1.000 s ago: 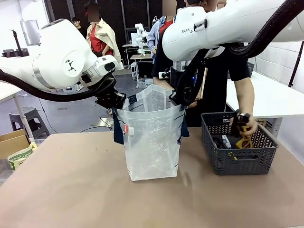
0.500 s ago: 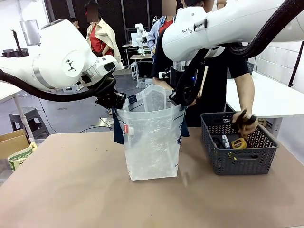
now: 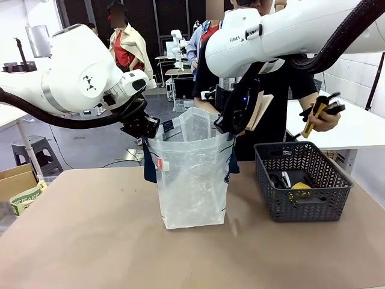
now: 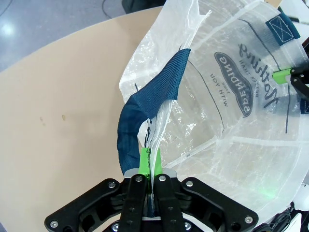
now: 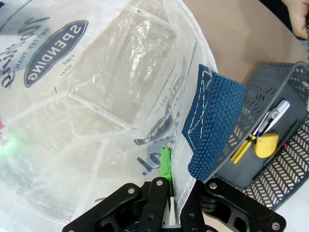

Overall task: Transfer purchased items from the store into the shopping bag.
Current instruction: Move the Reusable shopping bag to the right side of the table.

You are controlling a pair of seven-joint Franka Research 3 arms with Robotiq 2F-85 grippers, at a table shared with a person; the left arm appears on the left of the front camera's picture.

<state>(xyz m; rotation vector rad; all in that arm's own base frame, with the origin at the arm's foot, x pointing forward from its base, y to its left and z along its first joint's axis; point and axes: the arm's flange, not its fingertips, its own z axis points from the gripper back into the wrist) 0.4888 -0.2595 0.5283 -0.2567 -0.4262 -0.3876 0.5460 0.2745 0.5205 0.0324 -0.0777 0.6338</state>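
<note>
Shopping bag (image 3: pixel 192 180) stands upright at the middle of the table (image 3: pixel 90 241), mouth held wide; the left gripper (image 3: pixel 147 127) is pinched tight on its rim at 9 o'clock beside a navy handle (image 4: pixel 145 106), and the right gripper (image 3: pixel 227 127) is clamped likewise on the rim at 3 o'clock. At the bag's 3 o'clock sits the mesh basket (image 3: pixel 304 192) with a yellow item (image 3: pixel 301 188) inside; farther back, at the basket's 1 o'clock, the person's hand (image 3: pixel 325 120) holds yellow and black sticks (image 3: pixel 310 126) aloft.
</note>
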